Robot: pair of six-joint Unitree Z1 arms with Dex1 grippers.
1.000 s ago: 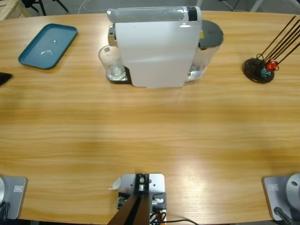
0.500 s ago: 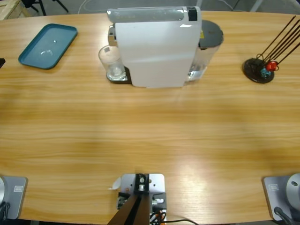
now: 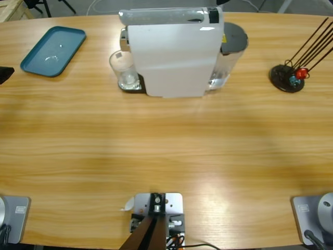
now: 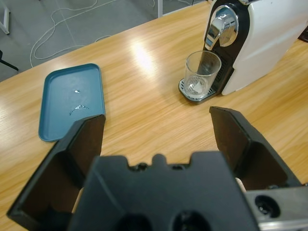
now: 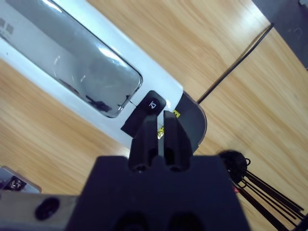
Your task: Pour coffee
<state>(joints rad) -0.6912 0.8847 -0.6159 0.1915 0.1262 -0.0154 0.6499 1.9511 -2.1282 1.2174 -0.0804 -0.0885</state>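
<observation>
There is no coffee yet in the clear glass [image 4: 202,70]. The glass stands upright on the drip tray [image 4: 191,93] of the white coffee machine [image 3: 174,52], directly under its chrome spout [image 4: 222,29]. The machine sits near the middle of the desk's far edge, and the glass is on its left side in the high view.

The left gripper [image 4: 159,130] faces the glass from well apart, its jaws spread wide and empty. Only a dark tip of it shows at the desk's left edge [image 3: 5,74] in the high view. A teal tray [image 3: 53,50] lies beside its path, near the far left corner of the desk.

The right gripper [image 5: 161,130] hovers above the machine's top, jaws closed together with nothing between them, pointing near the black button [image 5: 147,109] beside the clear lid.

Risks, as I judge them: the glass is light and empty, so a jaw arriving off-centre could tip it or shove it off the drip tray. It stands close under the spout, so lifting straight up could knock the rim against it. The right gripper's closed jaws could slip off the button if they press off-centre.
</observation>
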